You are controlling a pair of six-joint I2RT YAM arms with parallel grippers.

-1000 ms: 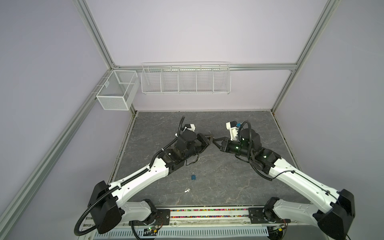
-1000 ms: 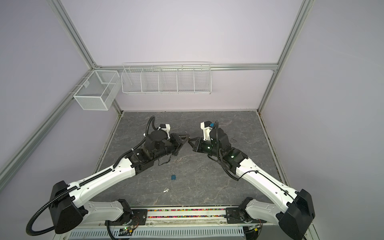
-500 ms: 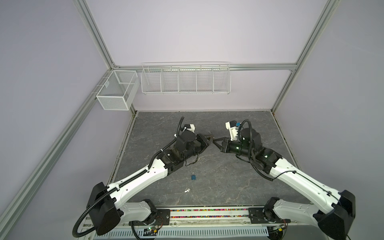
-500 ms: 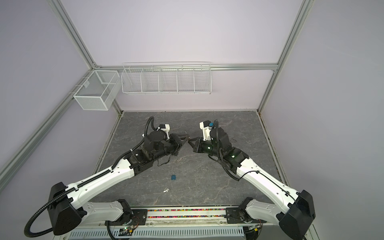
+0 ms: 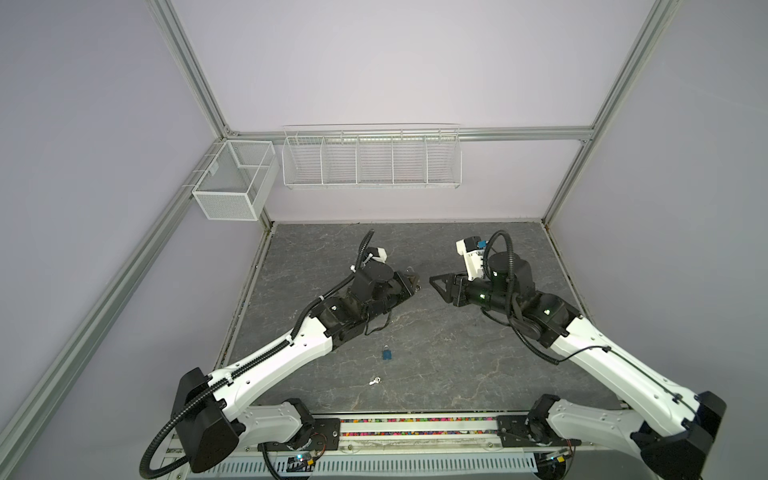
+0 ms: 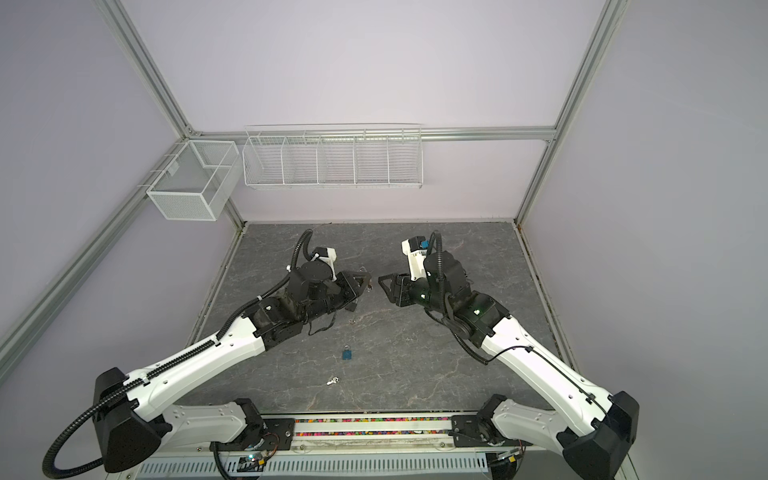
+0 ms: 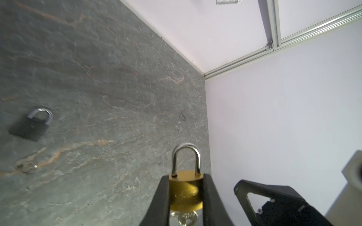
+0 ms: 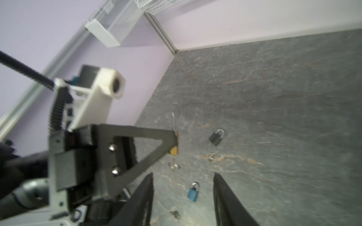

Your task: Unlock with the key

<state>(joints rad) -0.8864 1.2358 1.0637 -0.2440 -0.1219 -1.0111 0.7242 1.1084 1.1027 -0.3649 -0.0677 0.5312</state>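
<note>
**Left fingers.** The left fingers (image 7: pixel 163 199) are clenched on the two narrow sides of the brass padlock (image 7: pixel 186 187). This grip should stop the body twisting when the key is turned. The shackle (image 7: pixel 186 156) projects from one side of the grip and the keyhole end from the other, so both stay reachable.

**Key.** The key (image 7: pixel 186 217) sits at the keyhole end and appears to be seated in the cylinder, though the edge of the left wrist view cuts it off. Both shackle legs seem to enter the body, so the lock is probably not yet sprung.

**Right fingers.** The right fingers (image 8: pixel 146 195) stand parted and empty. They face the left pair from just beside it without touching, probably placed to close on the key head.

**Surroundings.** Both arms hold this work above the middle of the tabletop (image 5: pixel 457 365), clear of its surface. A black padlock (image 8: pixel 216 137), a blue padlock (image 8: pixel 193 192) and a loose key (image 7: pixel 25 167) lie flat on the tabletop, apart from one another, and take no part in the step.
</note>
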